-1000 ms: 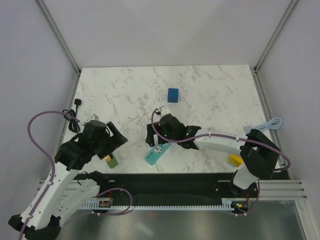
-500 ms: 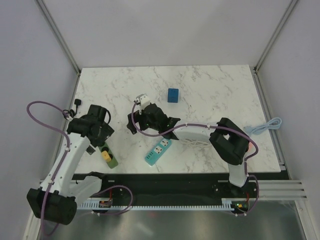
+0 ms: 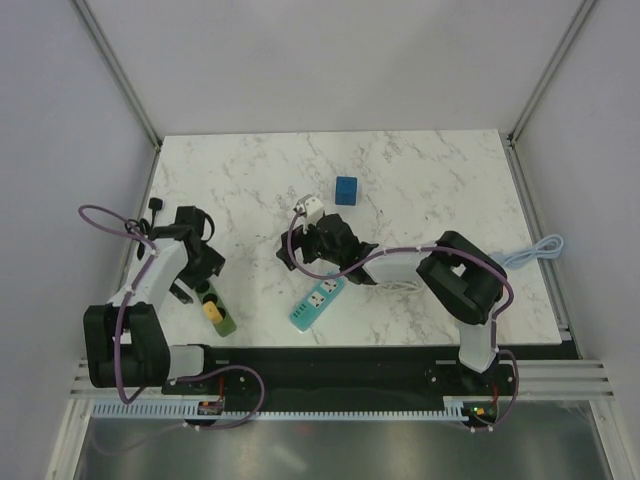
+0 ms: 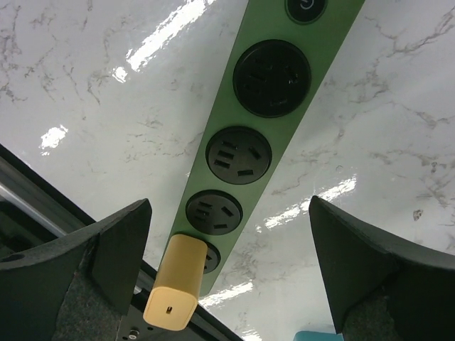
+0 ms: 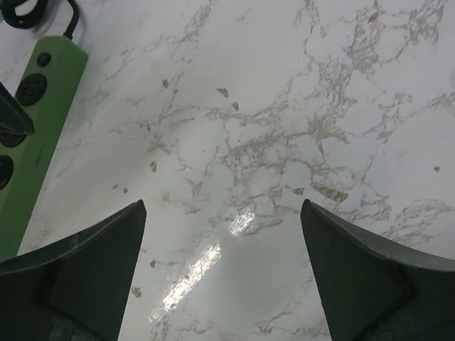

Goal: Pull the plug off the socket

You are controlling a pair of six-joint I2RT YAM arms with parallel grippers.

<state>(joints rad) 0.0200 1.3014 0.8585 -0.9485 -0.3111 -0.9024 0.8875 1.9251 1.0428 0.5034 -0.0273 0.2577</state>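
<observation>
Under spread L tool (image 4: 227, 245): 1 green strip (image 4: 239, 155) w/ 1 yellow plug (image 4: 173, 293); R tool (image 5: 224, 249) spread too.

Yellow plug (image 4: 172, 298) in green socket strip (image 4: 242, 153), seemingly its end outlet; left hand (image 4: 227, 209) gaping wide.

Table (image 4: 92, 106) bare both sides of strip (image 4: 245, 153) — plug (image 4: 173, 302) w/in left gripper (image 4: 231, 245) span.

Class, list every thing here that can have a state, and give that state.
Green plastic power strip, lying flat, three other sockets empty.
Yellow rectangular plug, seated in the strip's end socket.
Left gripper, open, empty, above the strip.
Right gripper, open, empty.
</observation>
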